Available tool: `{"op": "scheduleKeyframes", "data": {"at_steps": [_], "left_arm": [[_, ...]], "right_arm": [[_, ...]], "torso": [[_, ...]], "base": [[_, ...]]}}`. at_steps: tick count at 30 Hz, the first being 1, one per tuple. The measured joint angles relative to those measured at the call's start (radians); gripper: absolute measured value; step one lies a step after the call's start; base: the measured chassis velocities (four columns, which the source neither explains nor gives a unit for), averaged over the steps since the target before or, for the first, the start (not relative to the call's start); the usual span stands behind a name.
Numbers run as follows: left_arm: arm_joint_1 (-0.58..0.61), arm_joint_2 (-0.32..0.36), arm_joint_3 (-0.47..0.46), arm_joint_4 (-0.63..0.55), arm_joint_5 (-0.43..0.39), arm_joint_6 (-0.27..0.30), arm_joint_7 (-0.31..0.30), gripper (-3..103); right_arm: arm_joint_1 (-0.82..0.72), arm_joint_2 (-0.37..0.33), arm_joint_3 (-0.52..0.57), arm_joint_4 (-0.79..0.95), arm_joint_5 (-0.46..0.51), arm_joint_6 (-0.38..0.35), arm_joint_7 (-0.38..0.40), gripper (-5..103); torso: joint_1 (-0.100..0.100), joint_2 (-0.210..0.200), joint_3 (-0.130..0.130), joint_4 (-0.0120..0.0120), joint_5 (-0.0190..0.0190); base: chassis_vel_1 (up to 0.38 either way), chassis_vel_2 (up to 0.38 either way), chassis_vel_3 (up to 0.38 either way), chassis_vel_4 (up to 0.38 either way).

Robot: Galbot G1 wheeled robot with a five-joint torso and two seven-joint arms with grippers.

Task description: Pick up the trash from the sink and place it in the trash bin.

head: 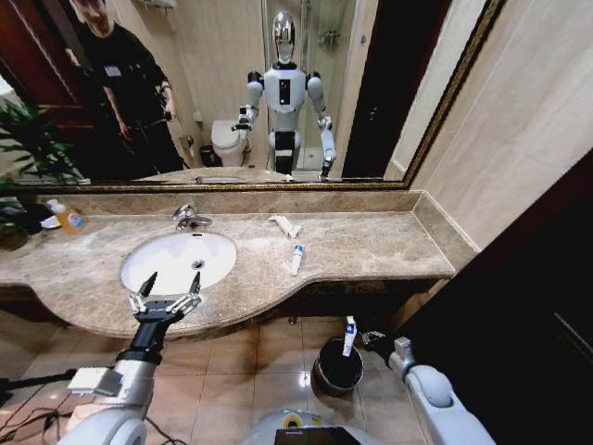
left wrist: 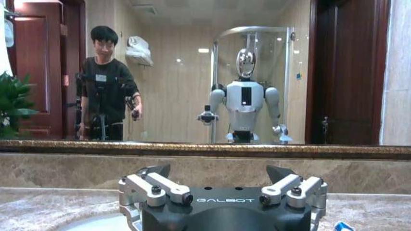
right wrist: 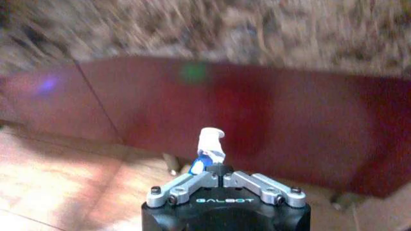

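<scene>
Our right tool hangs low beyond the front edge of the beige marble table, just above the rim of the small round dark bin that stands on the tiled floor at about five o'clock from the white oval basin. Its fingers are clamped together on a small white tube with a blue cap, which stands nearly upright over the bin's opening. In our right wrist view the right tool grips the tube by its blue part, only its short white end sticking out past the fingertips toward the dark red cabinet front under the table.

Our left tool hovers over the front rim of the basin, at six o'clock from the chrome tap, with its fingers spread apart and nothing between them. In our left wrist view the left tool points at the mirror above the table.

On the table, another white tube with a blue cap lies at about three o'clock from the basin. Two pale white sticks lie just behind it, at twelve o'clock from that tube. An orange soap bottle stands at ten o'clock from the basin.
</scene>
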Motion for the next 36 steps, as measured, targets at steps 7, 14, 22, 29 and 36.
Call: {"op": "scheduleKeyframes", "data": {"at_steps": [7,14,22,29,36], "left_arm": [[0.000,0.000,0.000,0.000,0.000,0.000,0.000,100],[0.000,0.000,0.000,0.000,0.000,0.000,0.000,100],[0.000,0.000,0.000,0.000,0.000,0.000,0.000,100],[0.000,0.000,0.000,0.000,0.000,0.000,0.000,100],[0.000,0.000,0.000,0.000,0.000,0.000,0.000,100]], "right_arm": [[0.084,0.052,0.000,-0.237,-0.107,0.081,0.013,0],[0.150,0.091,-0.010,-0.383,-0.182,0.146,0.057,-2],[0.149,0.099,-0.004,-0.421,-0.217,0.199,0.086,37],[0.041,0.038,-0.006,-0.197,-0.074,0.136,0.085,58],[-0.089,-0.020,0.027,0.035,0.022,0.090,0.084,86]], "torso": [[0.000,0.000,0.000,0.0000,0.0000],[0.000,0.000,0.000,0.0001,-0.0001],[0.000,0.000,0.000,0.0000,0.0004],[0.000,0.000,0.000,0.0001,0.0002],[0.000,0.000,0.000,0.0000,0.0000]], "base": [[0.000,0.000,0.000,0.000],[0.000,0.000,0.000,0.000],[0.000,0.000,0.000,0.000],[0.000,0.000,0.000,0.000],[0.000,0.000,0.000,0.000]]}}
